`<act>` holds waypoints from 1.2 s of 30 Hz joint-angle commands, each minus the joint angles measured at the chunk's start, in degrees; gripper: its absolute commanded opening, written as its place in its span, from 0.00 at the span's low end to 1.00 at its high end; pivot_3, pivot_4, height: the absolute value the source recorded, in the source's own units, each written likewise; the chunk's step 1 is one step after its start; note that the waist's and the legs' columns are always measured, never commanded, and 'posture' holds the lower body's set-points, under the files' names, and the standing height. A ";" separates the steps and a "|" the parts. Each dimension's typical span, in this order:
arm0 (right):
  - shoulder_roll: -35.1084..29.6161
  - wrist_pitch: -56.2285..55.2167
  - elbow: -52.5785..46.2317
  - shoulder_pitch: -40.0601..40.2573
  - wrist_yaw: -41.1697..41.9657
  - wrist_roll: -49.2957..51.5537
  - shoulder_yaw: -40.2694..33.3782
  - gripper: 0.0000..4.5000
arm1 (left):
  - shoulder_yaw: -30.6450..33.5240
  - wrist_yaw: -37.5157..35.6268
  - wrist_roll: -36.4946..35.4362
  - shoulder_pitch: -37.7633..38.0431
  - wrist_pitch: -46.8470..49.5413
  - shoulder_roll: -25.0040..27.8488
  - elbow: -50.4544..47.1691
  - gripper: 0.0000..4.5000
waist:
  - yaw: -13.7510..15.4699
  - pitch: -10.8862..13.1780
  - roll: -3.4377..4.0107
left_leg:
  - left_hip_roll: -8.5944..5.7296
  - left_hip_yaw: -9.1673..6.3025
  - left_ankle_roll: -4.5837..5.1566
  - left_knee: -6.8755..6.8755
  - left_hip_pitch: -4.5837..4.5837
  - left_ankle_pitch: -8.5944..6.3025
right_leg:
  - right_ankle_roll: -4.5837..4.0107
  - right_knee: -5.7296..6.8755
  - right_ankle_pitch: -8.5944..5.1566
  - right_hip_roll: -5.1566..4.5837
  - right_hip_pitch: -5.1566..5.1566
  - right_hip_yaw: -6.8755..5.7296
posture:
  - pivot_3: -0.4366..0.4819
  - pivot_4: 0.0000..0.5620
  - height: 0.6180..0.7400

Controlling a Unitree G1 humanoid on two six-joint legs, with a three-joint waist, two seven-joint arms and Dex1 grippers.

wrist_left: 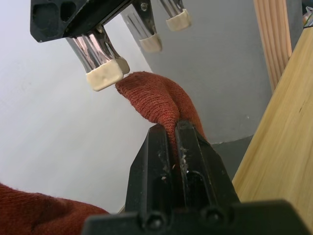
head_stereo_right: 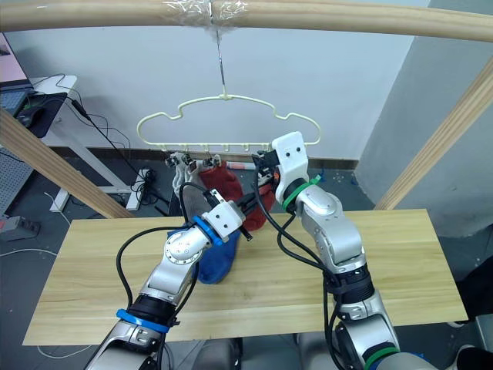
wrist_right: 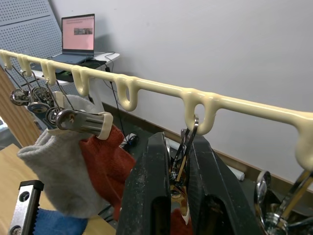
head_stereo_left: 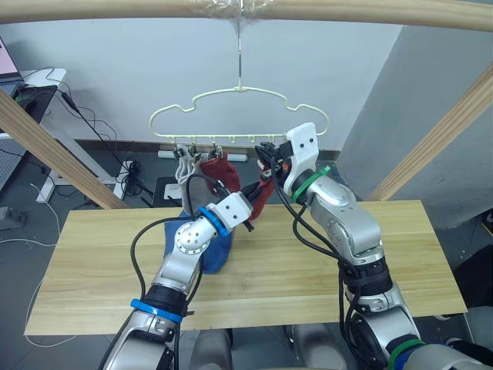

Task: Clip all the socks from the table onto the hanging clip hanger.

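- Under the wooden pole (head_stereo_left: 323, 9), you had the clip hanger (head_stereo_left: 239, 93) hung by its hook, its row of metal clips along the lower bar.
- Your right gripper (wrist_right: 178, 169) was raised to that bar; in the right wrist view its two black fingers were pressed on the handles of one metal clip (wrist_right: 188, 142) hanging from a loop of the pale-yellow wire.
- Your left gripper (wrist_left: 177, 134) was clenched on a fold of a rust-red sock (wrist_left: 159, 95), held up just under the cream-tipped ends of a clip (wrist_left: 105, 76); the sock's tip sat just beside those tips, and you cannot tell from the left wrist view whether they touched.
- From the head views, you had both grippers close together below the right part of the hanger, above the far edge of the table (head_stereo_left: 400, 262).
- Already hung on the left-hand clips you had a light grey sock (wrist_right: 58, 161) and a second rust-red sock (head_stereo_left: 219, 171), side by side and overlapping.
- On the table, beneath your left forearm, you had a blue sock (head_stereo_left: 217, 250) lying partly hidden by the arm.
- Behind the rig, you had a laptop (wrist_right: 78, 36) with a lit screen on a side desk.
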 commanded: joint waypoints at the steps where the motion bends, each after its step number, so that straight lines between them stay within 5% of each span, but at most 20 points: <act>1: -0.28 -2.18 -1.42 -0.07 -0.01 -1.15 1.30 0.02 | -0.12 0.47 -0.08 -1.06 -0.89 -0.36 -2.20 0.00 | 0.00 0.00 0.00 | 0.00 0.00 0.00 0.00 0.00 0.00 | 0.00 0.00 0.00 0.00 0.00 0.00 | 0.35 0.44 1.00; 36: -1.86 -2.60 -0.50 0.54 0.57 -4.17 3.37 0.02 | -0.13 3.91 2.48 -3.01 -1.14 -1.22 -3.54 0.00 | 0.03 0.00 0.00 | 0.00 0.00 0.00 0.00 0.00 0.00 | 0.00 0.00 0.00 0.00 0.00 0.00 | 0.36 0.43 1.00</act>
